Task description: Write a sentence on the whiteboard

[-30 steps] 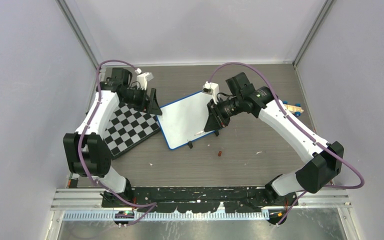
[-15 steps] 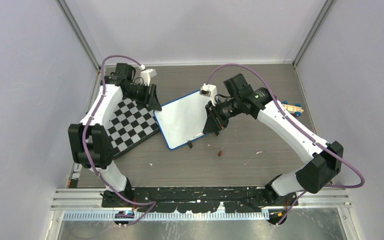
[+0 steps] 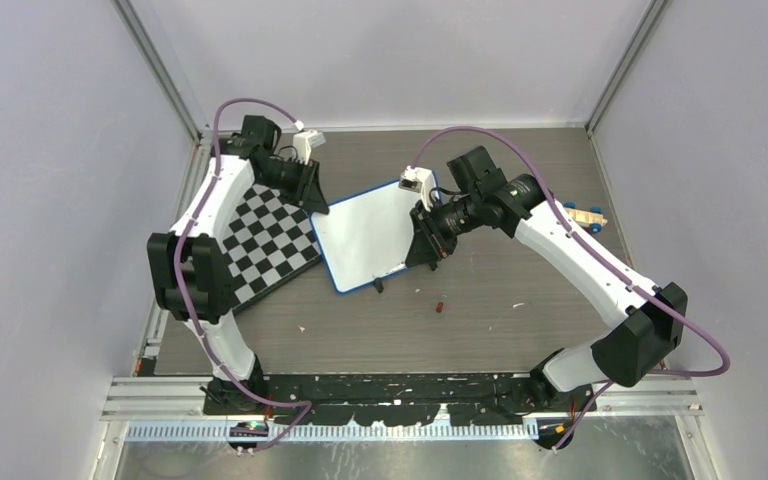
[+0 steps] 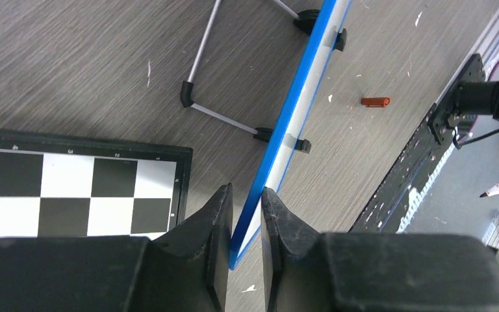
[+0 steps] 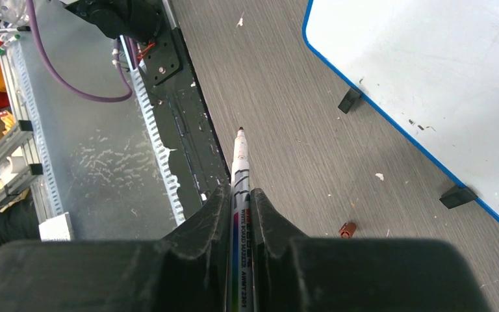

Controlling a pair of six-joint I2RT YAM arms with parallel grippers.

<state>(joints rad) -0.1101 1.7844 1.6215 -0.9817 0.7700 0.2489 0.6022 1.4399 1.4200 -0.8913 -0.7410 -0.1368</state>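
- The chessboard point(image 3: 265, 245) is laid on the left part of the table point(image 3: 520, 170), below the left arm.
- The left gripper point(image 3: 312, 195) is placed at the far left corner of the whiteboard point(image 3: 370, 235). In the left wrist view its fingers point(image 4: 217, 221) are set one on each side of the board's blue edge and drawn close together. A sliver of table is seen beside one finger, but the edge is clamped.
- The whiteboard is found mid-table, between the two grippers, with its near left corner just beside the chessboard's right corner. Its white face is turned up toward the top camera.
- A thin wire stand point(image 4: 201, 65) is seen on the chessboard side of the board, with its bent foot on the table.
- The right gripper point(image 3: 428, 248) is held at the board's right edge and is clenched around a marker point(image 5: 240, 162). The marker's dark tip is uncovered and is pointed at the bare table, apart from the board's face.
- A small reddish cap point(image 3: 441, 305) is left on the table, near the board's near right corner.
- A small wooden object with blue parts point(image 3: 585, 215) is seen at the table's right edge, well apart from the board.
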